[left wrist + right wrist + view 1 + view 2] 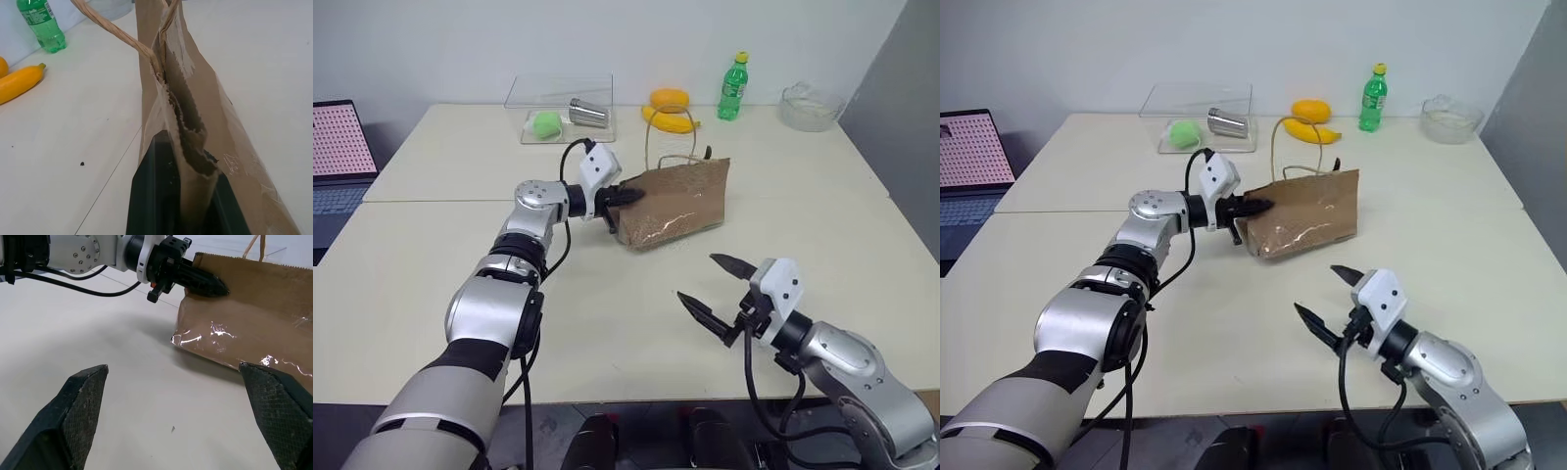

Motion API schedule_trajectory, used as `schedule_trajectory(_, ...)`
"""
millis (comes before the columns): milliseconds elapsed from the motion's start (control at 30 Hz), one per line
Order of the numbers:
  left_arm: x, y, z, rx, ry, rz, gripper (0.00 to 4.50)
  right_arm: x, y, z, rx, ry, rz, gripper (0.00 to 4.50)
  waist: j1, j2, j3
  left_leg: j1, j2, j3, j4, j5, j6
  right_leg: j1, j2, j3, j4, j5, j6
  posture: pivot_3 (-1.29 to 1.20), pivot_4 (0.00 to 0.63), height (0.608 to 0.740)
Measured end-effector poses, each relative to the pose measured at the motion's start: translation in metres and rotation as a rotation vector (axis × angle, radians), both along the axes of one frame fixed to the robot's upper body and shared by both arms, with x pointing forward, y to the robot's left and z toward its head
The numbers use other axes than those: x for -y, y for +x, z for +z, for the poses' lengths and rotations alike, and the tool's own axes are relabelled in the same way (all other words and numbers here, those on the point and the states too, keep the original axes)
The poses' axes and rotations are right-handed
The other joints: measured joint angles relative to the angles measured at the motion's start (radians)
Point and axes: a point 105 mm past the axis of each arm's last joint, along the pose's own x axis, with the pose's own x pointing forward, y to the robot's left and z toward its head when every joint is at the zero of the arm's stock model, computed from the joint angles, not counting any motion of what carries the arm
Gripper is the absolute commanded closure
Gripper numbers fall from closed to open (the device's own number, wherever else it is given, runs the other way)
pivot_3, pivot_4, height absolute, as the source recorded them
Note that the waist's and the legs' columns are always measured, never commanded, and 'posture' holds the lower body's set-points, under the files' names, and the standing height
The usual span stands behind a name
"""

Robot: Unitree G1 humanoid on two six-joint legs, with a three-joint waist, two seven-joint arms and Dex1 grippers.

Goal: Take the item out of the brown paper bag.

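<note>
Left gripper point(628, 195) pinching the near edge of the paper bag point(680, 201); right gripper point(717, 287) spread wide and empty.

Nearest us, the right gripper hovers over the table point(431, 255), its fingers pointing toward the bag, which stands well ahead and slightly left of it. The left gripper, the farther one, is clamped on the bag's edge, the bag stretching lengthwise away beyond its fingertips. We judge the ketchup bottle lies inside, hidden from us.

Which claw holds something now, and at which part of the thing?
The left claw is shut on the bag, at its upper side edge. The right claw is open, holding nothing.
</note>
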Motion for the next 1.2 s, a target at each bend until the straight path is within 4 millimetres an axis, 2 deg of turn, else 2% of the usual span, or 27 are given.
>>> schedule_trajectory(367, -0.003, -0.006, -0.006, -0.034, -0.022, -0.04, 0.63, -0.003, 0.003, 0.003, -0.011, -0.003, 0.016, 0.0, -0.001, 0.0, 0.0, 0.0, 0.0, 0.0, 0.001, 0.0, 0.0, -0.001, 0.0, 0.0, 0.002, 0.0, 0.0, 0.0, 0.15, 0.74)
schedule_trajectory(567, -0.018, -0.016, 0.0, -0.035, -0.125, -0.058, 0.63, -0.002, 0.002, 0.001, -0.023, -0.006, 0.011, 0.0, -0.008, 0.0, 0.0, 0.0, 0.0, 0.0, 0.001, 0.0, 0.0, -0.001, 0.0, 0.0, 0.003, 0.0, 0.0, 0.0, 0.15, 0.74)
schedule_trajectory(667, -0.029, -0.029, 0.005, -0.027, -0.181, -0.05, 0.63, -0.002, 0.0, 0.002, -0.02, -0.007, 0.01, 0.0, -0.018, 0.0, 0.0, 0.0, 0.001, -0.001, 0.001, 0.0, 0.0, -0.001, 0.0, 0.001, 0.004, 0.0, 0.0, 0.0, 0.15, 0.74)
schedule_trajectory(833, -0.047, -0.067, 0.016, -0.149, -0.252, -0.04, 0.63, 0.004, -0.001, -0.001, -0.033, -0.012, -0.008, 0.0, -0.022, 0.0, 0.0, 0.001, 0.002, -0.001, 0.002, 0.0, 0.0, -0.001, 0.0, 0.0, 0.006, -0.001, -0.001, 0.0, 0.15, 0.74)
schedule_trajectory(967, -0.055, -0.105, 0.023, -0.281, -0.192, -0.117, 0.63, 0.01, -0.001, -0.001, -0.036, -0.017, -0.017, 0.0, -0.023, 0.0, 0.0, 0.002, 0.002, 0.0, 0.003, 0.0, 0.0, 0.0, 0.0, 0.001, 0.006, -0.001, -0.001, 0.0, 0.15, 0.74)
schedule_trajectory(1033, -0.055, -0.12, 0.014, -0.333, -0.133, -0.15, 0.63, 0.013, -0.001, -0.001, -0.036, -0.021, -0.022, 0.0, -0.022, 0.001, 0.0, 0.003, 0.002, 0.0, 0.003, 0.0, 0.0, 0.001, 0.001, 0.001, 0.006, -0.001, -0.001, 0.0, 0.15, 0.74)
schedule_trajectory(1100, -0.047, -0.135, -0.011, -0.414, -0.075, -0.2, 0.63, 0.013, -0.001, 0.0, -0.036, -0.019, -0.017, 0.0, -0.02, 0.001, 0.0, 0.003, 0.002, 0.001, 0.003, 0.0, 0.0, 0.001, 0.0, 0.002, 0.006, -0.001, -0.001, 0.0, 0.15, 0.74)
schedule_trajectory(1167, -0.035, -0.142, -0.034, -0.465, -0.053, -0.227, 0.63, 0.013, -0.002, 0.0, -0.038, -0.016, -0.014, 0.0, -0.017, 0.0, 0.0, 0.003, 0.002, 0.0, 0.003, 0.0, 0.0, 0.001, 0.001, 0.001, 0.006, -0.001, -0.001, 0.0, 0.15, 0.74)
schedule_trajectory(1200, -0.027, -0.139, -0.037, -0.45, -0.069, -0.222, 0.63, 0.013, -0.002, 0.0, -0.039, -0.015, -0.013, 0.0, -0.011, 0.0, 0.0, 0.002, 0.002, 0.0, 0.004, 0.0, 0.0, 0.001, 0.0, 0.001, 0.006, -0.001, -0.001, 0.0, 0.15, 0.74)
